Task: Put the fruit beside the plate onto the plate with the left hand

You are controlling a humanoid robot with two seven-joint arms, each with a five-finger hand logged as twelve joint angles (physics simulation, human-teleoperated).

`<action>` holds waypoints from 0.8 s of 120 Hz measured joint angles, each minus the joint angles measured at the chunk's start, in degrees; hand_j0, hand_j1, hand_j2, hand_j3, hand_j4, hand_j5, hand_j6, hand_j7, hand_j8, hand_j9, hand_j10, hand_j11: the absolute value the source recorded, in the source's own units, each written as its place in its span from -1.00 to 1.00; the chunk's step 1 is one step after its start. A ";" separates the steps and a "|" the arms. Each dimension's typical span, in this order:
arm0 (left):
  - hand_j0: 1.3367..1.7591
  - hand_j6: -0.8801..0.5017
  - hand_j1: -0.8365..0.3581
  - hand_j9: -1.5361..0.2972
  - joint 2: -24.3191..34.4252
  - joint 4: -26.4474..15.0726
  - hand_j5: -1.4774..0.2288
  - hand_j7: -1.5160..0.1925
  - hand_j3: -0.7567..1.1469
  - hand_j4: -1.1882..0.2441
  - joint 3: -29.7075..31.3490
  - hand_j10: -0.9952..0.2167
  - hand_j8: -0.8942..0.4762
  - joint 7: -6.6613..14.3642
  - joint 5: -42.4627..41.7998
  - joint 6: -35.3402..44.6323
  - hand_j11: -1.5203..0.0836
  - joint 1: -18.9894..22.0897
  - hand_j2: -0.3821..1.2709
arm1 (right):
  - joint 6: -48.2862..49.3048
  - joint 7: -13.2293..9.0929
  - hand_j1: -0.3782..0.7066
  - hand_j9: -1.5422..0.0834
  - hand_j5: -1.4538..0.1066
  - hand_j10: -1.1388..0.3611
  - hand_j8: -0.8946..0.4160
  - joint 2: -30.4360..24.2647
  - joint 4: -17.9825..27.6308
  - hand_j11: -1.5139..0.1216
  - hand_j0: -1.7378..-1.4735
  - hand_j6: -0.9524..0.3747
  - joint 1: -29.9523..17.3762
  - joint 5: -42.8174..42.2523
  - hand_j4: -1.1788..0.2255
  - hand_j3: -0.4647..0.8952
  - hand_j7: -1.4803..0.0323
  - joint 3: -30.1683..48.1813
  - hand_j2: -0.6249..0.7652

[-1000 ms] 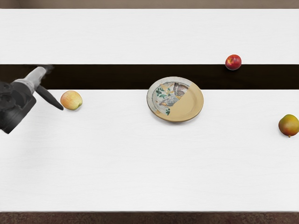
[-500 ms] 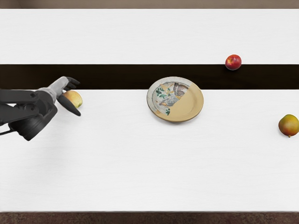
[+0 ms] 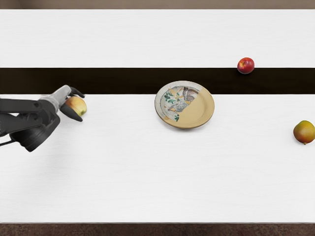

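Since half a second ago your left hand (image 3: pixel 68 102) closes around the apple (image 3: pixel 78 105), gripping it; you can now lift it toward the plate (image 3: pixel 203 112).

Seen at left edge: left arm (image 3: pixel 19 105) is dk grey/black w/ flat-sided forearm. Bulky rounded black housing (image 3: pixel 30 135) on its near side, thin dark cable (image 3: pixel 5 143) beside it. Wrist section (image 3: pixel 55 98) lt grey/silver, tapered. The left hand (image 3: pixel 65 100) has a silver palm & slim black fingers (image 3: pixel 78 91).
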 joint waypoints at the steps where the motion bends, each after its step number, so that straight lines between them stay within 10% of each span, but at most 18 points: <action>1: 0.52 -0.32 0.11 0.05 0.01 0.02 0.06 0.10 -0.20 0.03 0.02 -0.09 -0.29 -0.01 -0.01 0.00 0.18 0.01 -0.43 | 0.00 0.00 -0.90 0.86 0.83 0.49 0.33 0.00 0.00 0.82 -0.40 0.41 0.00 0.00 0.65 -0.32 0.92 0.00 -0.11; 96: 0.50 -0.29 0.18 -0.11 -0.94 0.21 -0.12 -0.08 -0.20 -0.09 -1.09 -0.24 -0.35 0.01 -0.49 -0.04 0.00 -2.74 -0.47 | 0.01 0.00 -0.90 0.86 0.83 0.49 0.33 0.00 0.00 0.82 -0.40 0.41 0.00 0.00 0.65 -0.32 0.92 0.00 -0.11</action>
